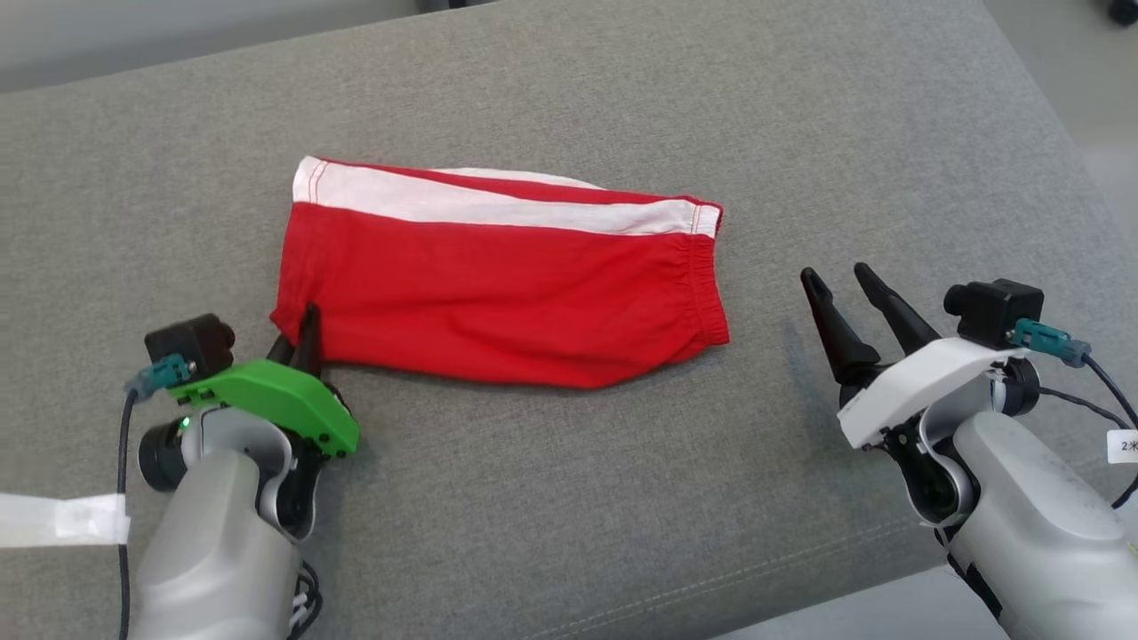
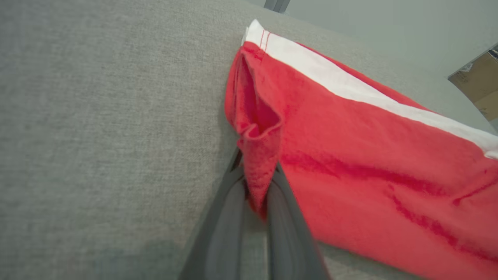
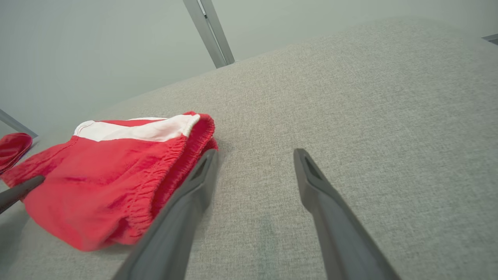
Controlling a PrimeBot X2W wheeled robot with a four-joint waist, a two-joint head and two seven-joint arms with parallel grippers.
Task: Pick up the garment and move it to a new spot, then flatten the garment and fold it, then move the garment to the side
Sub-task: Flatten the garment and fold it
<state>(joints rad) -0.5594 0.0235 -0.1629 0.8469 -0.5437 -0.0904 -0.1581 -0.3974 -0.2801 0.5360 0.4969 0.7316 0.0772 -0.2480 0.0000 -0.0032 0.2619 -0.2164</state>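
The left tool (image 1: 298, 331) pinches the near corner of the red shorts (image 1: 507, 284), whose length runs off to its right across the grey cushion (image 1: 622, 498). The right tool (image 1: 837, 274), spread wide and empty, stands near their other end, not touching.

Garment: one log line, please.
garment: lying on grey cushion | left gripper: jaws shut on garment corner | right gripper: jaws open, off garment

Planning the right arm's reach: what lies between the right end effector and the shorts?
Bare grey cushion between right end effector and shorts, per head view.
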